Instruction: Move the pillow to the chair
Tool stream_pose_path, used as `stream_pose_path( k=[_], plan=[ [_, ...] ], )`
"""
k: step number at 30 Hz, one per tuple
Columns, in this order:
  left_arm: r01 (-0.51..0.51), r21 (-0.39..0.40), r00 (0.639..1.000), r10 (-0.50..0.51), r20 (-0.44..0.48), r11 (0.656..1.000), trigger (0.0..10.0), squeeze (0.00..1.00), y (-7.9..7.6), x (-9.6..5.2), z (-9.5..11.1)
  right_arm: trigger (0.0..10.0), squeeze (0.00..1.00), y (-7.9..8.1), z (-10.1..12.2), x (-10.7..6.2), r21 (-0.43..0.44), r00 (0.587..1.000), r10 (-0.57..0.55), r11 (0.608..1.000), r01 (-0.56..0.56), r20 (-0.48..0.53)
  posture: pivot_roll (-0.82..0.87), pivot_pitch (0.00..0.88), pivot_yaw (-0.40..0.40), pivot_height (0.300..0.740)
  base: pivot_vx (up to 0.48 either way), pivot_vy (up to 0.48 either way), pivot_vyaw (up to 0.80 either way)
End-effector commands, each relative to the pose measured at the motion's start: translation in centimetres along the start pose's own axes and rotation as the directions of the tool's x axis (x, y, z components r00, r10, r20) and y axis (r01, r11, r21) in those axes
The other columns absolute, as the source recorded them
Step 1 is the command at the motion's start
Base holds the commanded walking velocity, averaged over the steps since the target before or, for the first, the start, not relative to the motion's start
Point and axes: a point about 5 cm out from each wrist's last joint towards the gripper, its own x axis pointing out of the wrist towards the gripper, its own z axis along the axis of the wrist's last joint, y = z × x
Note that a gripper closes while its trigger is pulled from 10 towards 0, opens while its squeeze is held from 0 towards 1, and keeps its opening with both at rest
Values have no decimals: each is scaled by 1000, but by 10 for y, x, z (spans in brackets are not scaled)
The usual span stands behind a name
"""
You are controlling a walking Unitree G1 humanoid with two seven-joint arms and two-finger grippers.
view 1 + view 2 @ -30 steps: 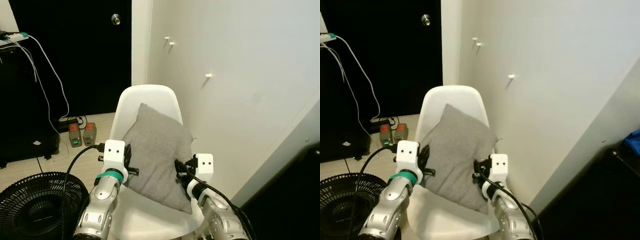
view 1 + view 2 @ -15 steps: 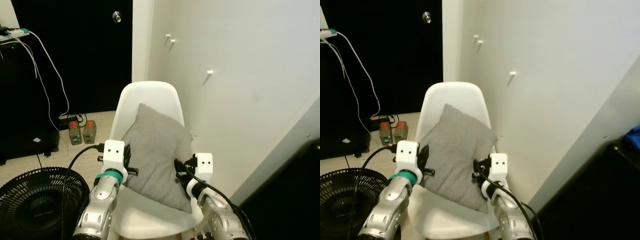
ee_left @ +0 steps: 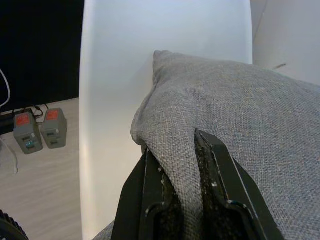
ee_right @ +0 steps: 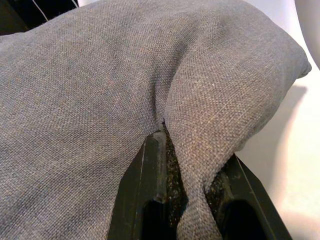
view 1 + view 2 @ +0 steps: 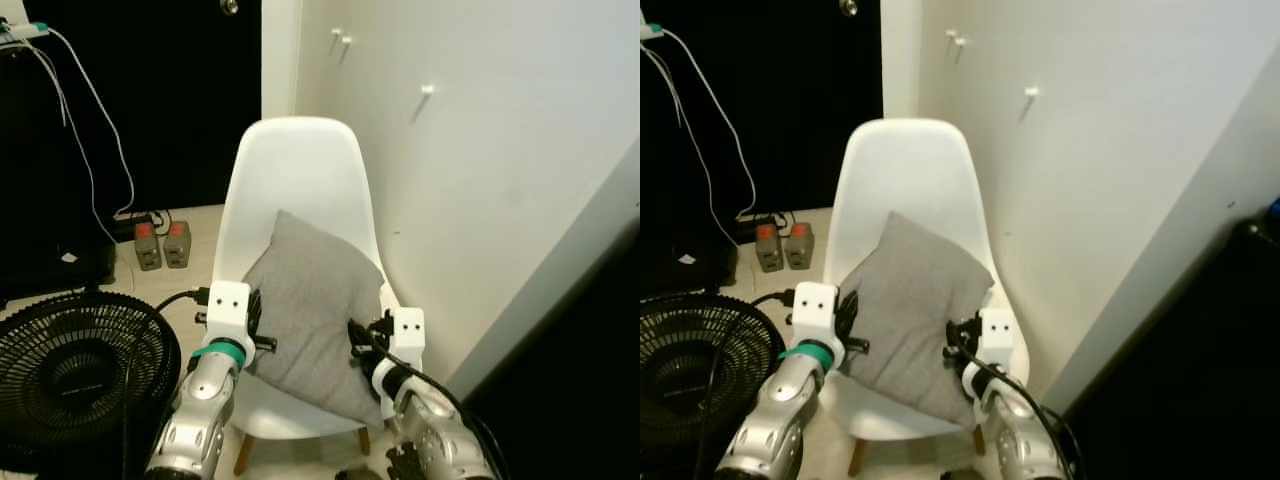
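The grey pillow (image 5: 315, 310) is held up in front of the white chair (image 5: 300, 180), tilted like a diamond with one corner pointing up toward the chair's backrest and its lower edge hanging over the seat; whether it touches the seat cannot be told. The left gripper (image 3: 177, 165) grips the pillow's left edge, its two black fingers (image 3: 150, 190) pinching a fold of the grey fabric between them. The right gripper (image 4: 187, 165) does likewise on the pillow's right edge, its fingers (image 4: 152, 170) closed on a ridge of cloth that bunches up between them. Both silver arms reach forward from below, one on each side of the pillow. The chair stands against a white wall (image 5: 500, 150) with small white pegs high on it. On the floor to the robot's left sits a round black fan (image 5: 80, 370) with a wire grille, and farther back, beside the chair, two small grey boxes with red tops (image 5: 163, 243) lie on the pale floor (image 5: 190, 270) near a dark doorway, with white cables (image 5: 85, 120) hanging down nearby.
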Motion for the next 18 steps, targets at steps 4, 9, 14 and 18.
stream_pose_path(
  k=[4,9,14,18],
  plan=[
    [5,17,1000,-5,23,1000,10000,0,-1,-2,2,10000,0,-1,2,-2,6,1000,-10,1000,10,14,-63,48,-9,620,0,0,0],
    [8,26,1000,-9,23,1000,10000,0,-1,-2,2,10000,0,0,1,-1,18,1000,-8,1000,8,19,-55,55,-10,606,0,0,0],
    [33,32,999,-34,18,999,10000,0,0,-1,3,10000,0,2,1,1,14,1000,-4,1000,4,25,-50,70,0,606,0,0,0],
    [3,134,999,-9,47,991,10000,0,14,6,5,10000,0,5,8,16,12,999,-5,1000,5,38,-59,93,29,606,0,0,0]
  ],
)
